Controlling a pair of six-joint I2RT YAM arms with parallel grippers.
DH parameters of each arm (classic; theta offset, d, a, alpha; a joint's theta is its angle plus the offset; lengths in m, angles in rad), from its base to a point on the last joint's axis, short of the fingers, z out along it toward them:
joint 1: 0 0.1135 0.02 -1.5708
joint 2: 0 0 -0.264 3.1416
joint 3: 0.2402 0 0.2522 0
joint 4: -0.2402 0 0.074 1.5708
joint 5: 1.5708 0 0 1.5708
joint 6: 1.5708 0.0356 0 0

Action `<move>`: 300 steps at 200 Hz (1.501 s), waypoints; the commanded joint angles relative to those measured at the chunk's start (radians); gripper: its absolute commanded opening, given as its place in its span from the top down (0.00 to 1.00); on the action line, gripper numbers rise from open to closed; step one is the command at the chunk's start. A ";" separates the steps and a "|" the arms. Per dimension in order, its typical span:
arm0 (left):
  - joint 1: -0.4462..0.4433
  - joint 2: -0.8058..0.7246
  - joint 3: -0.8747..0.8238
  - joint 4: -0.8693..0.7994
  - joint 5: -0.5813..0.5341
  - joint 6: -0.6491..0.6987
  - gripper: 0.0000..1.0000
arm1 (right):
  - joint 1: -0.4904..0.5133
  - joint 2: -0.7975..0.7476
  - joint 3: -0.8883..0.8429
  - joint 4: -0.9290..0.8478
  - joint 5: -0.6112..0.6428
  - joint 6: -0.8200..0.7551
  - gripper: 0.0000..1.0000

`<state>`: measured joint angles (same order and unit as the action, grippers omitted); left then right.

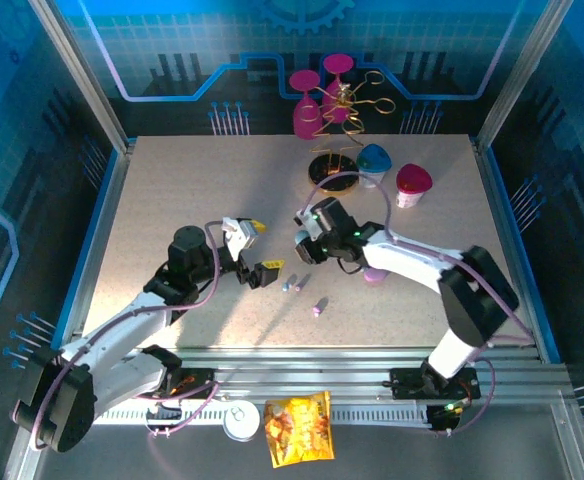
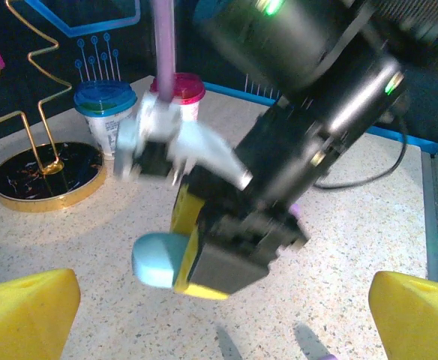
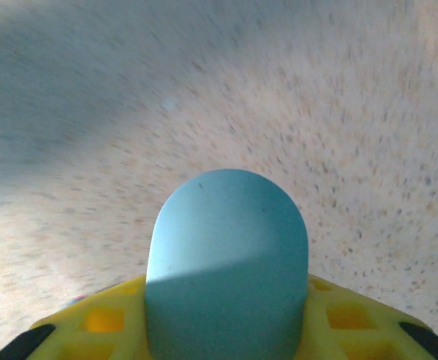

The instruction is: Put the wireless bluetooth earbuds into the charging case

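Observation:
A pale blue pebble-shaped charging case (image 3: 226,262) sits closed between the yellow fingers of my right gripper (image 3: 226,330), which is shut on it. In the left wrist view the same case (image 2: 155,259) sticks out to the left of the right gripper (image 2: 204,262), low over the table. Three tiny earbuds lie loose on the table in front: a pair (image 1: 290,286) side by side and a lilac one (image 1: 319,307). My left gripper (image 1: 264,250) stands open just left of them, its yellow fingertips (image 2: 24,315) wide apart and nothing between them.
A pink case (image 1: 375,275) lies partly under the right arm. At the back stand a gold wire stand (image 1: 337,110) with pink glasses, a blue-lidded cup (image 1: 374,163) and a red-lidded cup (image 1: 412,183). A snack packet (image 1: 299,428) lies off the front edge.

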<state>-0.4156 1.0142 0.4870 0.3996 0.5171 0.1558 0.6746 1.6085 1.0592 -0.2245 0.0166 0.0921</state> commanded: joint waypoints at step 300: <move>-0.090 0.076 0.272 -0.255 0.460 -0.009 0.31 | -0.033 -0.279 0.212 -0.467 -0.774 -0.447 0.90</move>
<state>-0.4957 1.0798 0.7170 0.1905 0.9379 0.1314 0.6258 1.3190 1.2327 -0.6521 -0.7589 -0.3309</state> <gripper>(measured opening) 0.698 0.361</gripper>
